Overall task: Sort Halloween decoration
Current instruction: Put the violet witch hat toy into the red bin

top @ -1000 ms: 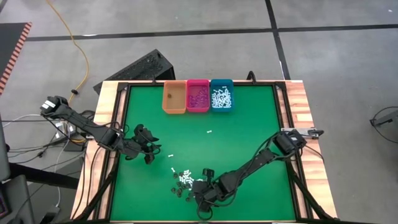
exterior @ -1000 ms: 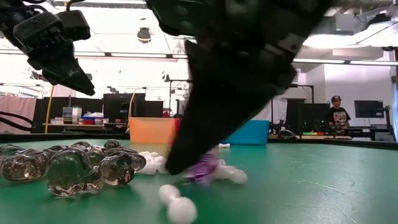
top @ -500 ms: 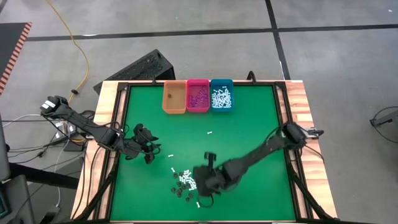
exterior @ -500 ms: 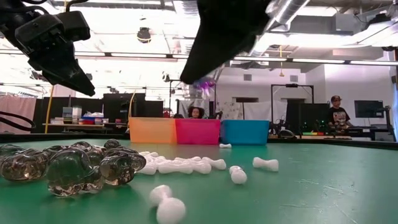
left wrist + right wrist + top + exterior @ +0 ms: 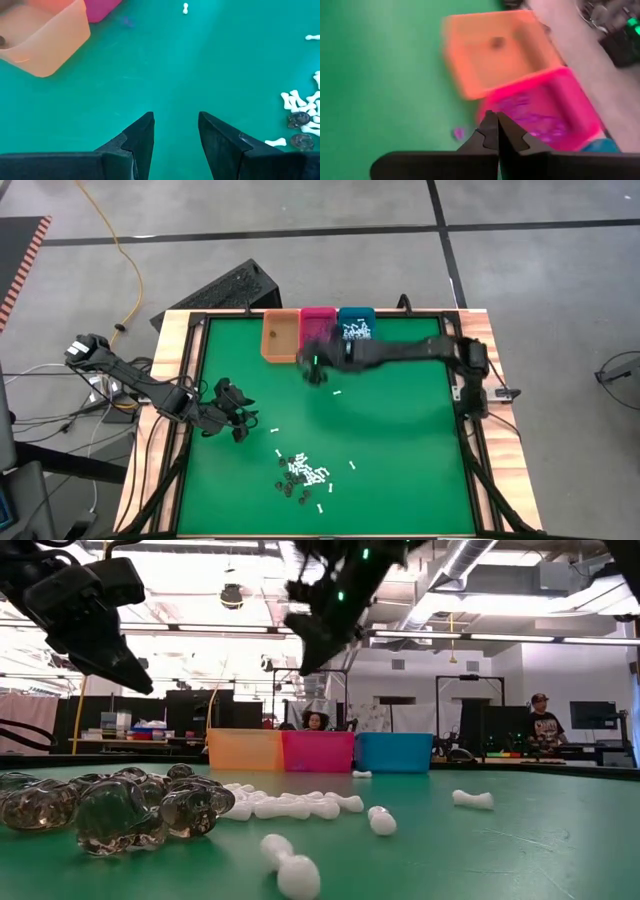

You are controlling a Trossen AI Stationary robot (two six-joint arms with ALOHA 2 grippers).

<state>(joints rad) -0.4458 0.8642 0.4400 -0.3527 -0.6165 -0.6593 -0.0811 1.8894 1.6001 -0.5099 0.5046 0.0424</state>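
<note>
Hovering by glossy pink bin (image 5: 318, 332), right gripper (image 5: 316, 369) fingers clenched; left gripper (image 5: 240, 428) fingers spread over green felt (image 5: 400, 430).

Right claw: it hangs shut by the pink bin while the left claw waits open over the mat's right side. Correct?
No. The left claw waits open over the mat's left side, as the high view shows. The right claw is shut by the pink bin.
</note>
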